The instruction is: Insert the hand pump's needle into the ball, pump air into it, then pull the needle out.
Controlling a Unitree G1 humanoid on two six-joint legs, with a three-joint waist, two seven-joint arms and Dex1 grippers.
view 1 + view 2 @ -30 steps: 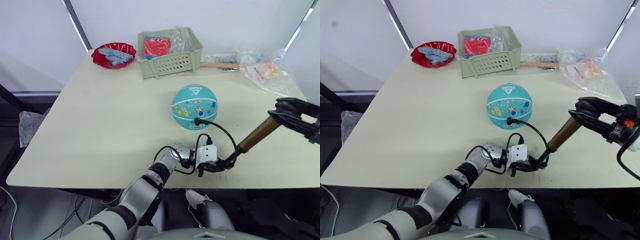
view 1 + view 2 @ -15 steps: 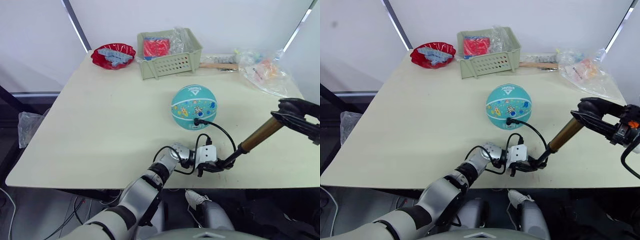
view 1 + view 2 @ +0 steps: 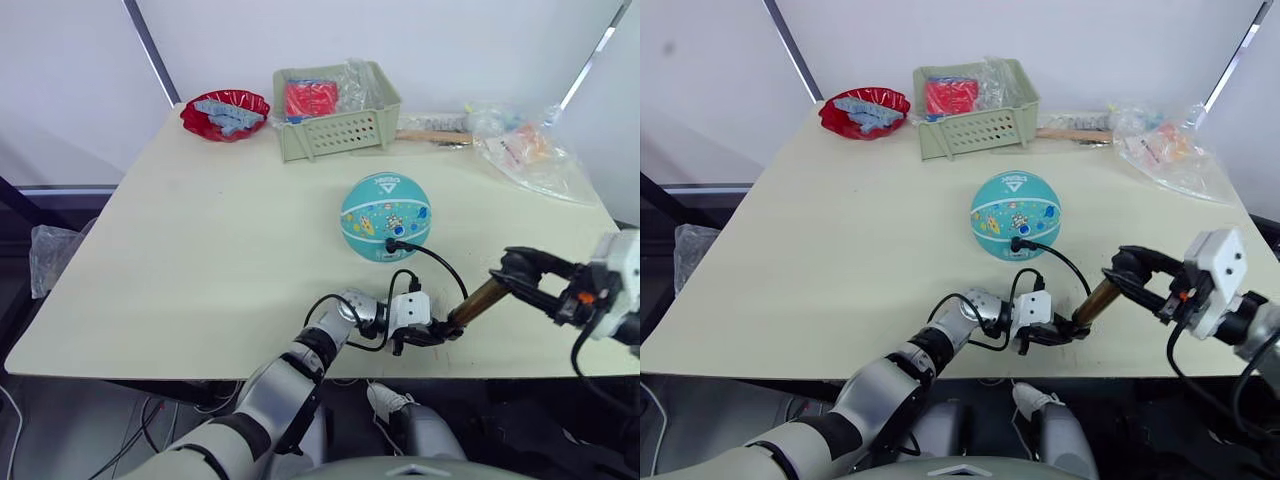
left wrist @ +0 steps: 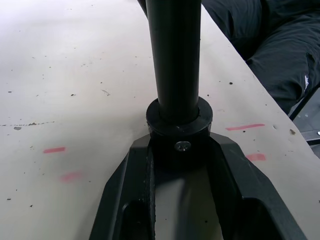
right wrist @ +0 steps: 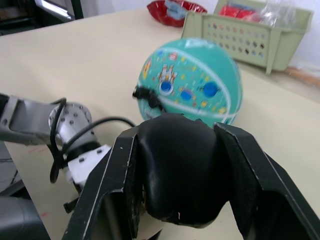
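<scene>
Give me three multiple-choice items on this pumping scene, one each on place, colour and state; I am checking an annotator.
1. Where does the ball sit?
A. in the basket
B. on the table
C. on the floor

2. What colour is the dish beside the basket?
A. red
B. blue
C. white

3. What does the left gripper hold?
A. the ball
B. nothing
C. the hand pump's base

Key: 1 B, it rests on the table top; 2 A, the rim is red; 3 C, the fingers clamp the black base.
</scene>
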